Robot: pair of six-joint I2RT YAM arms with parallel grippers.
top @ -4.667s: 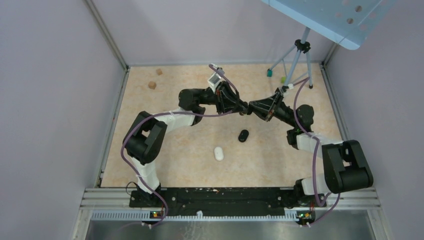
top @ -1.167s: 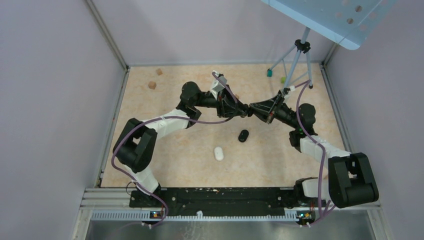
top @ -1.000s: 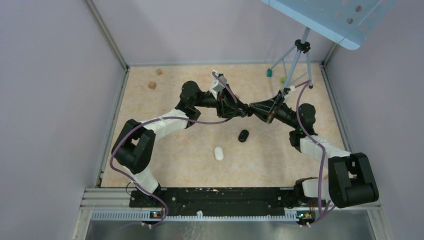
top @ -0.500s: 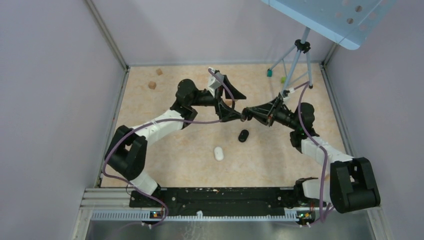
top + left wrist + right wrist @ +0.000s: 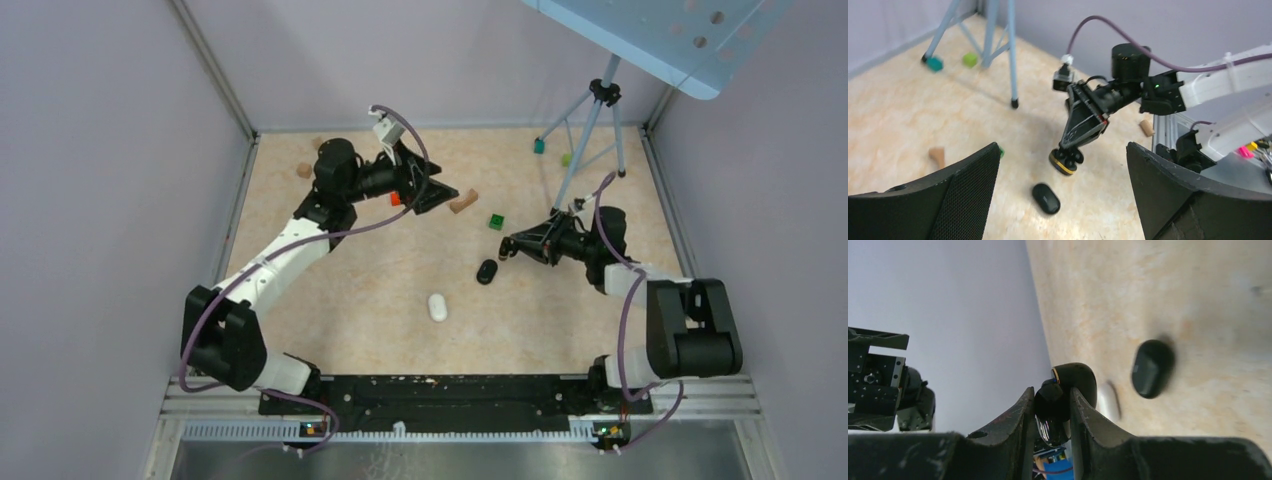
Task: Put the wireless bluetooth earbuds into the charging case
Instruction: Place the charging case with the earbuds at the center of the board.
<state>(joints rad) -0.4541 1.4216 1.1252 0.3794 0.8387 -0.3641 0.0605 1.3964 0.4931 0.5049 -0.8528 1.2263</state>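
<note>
Open charging case, black with a gold ring, sits clamped in the right gripper [image 5: 1053,410]. A black oval object [image 5: 487,271] lies just beside its tip, toward the bases. The left gripper [image 5: 432,178] gapes wide, well apart.

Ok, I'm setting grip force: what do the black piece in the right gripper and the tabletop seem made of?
Black piece: probably hard plastic, glossy; its rounded shell shows a soft highlight. Its thin gold rim could be metal or paint. Tabletop: beige with mottled veining, likely laminate or printed board; soft bright reflections.
</note>
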